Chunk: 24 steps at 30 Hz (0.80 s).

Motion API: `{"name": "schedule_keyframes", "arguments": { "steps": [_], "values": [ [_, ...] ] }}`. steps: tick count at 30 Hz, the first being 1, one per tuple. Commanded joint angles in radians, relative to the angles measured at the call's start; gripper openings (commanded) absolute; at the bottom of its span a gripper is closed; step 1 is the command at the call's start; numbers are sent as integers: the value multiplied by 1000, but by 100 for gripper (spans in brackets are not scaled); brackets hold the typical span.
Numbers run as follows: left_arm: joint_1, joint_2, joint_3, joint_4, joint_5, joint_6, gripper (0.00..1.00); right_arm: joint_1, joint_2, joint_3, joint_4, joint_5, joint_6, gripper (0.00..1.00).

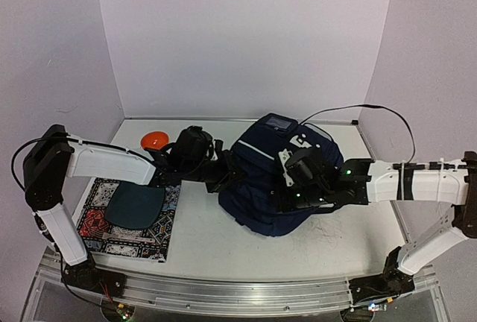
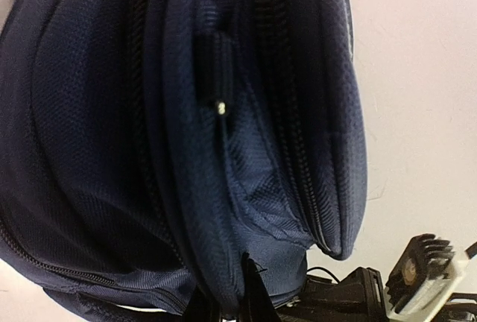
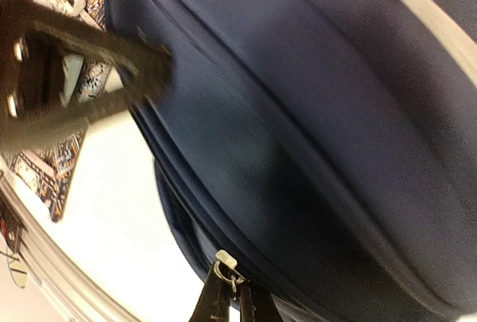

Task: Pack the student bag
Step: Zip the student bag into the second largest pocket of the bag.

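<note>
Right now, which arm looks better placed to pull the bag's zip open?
Right, I'd say. Its wrist view shows the right gripper closed on the metal zip pull of the student bag, ready to draw it. The left gripper only pinches a fabric seam of the bag, likely steadying it.

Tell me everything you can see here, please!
bag: one, navy, middle of the table
zip pull: one, silver, on the bag's edge
disc: one, orange, far left by the wall
mat: one, patterned black, red and white, near left
pad: one, dark teal, lying on the mat
table: one, white, under it all
left gripper: one, black, shut on the bag
right gripper: one, black, shut on the zip pull
</note>
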Motion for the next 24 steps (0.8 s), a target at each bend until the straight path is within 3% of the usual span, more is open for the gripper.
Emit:
{"name": "schedule_keyframes", "arguments": {
  "steps": [1, 11, 18, 24],
  "values": [
    [145, -73, -18, -105, -89, 126, 0, -29, -106, -57, -180, 32, -30, 0],
    [222, -76, 92, -324, 28, 363, 0, -252, -237, -170, -260, 45, -67, 0],
    [224, -128, 66, -403, 132, 435, 0, -407, -186, -133, -227, 75, -171, 0],
    [227, -174, 25, -446, 139, 478, 0, -562, -119, -95, -178, 65, -243, 0]
  ]
}}
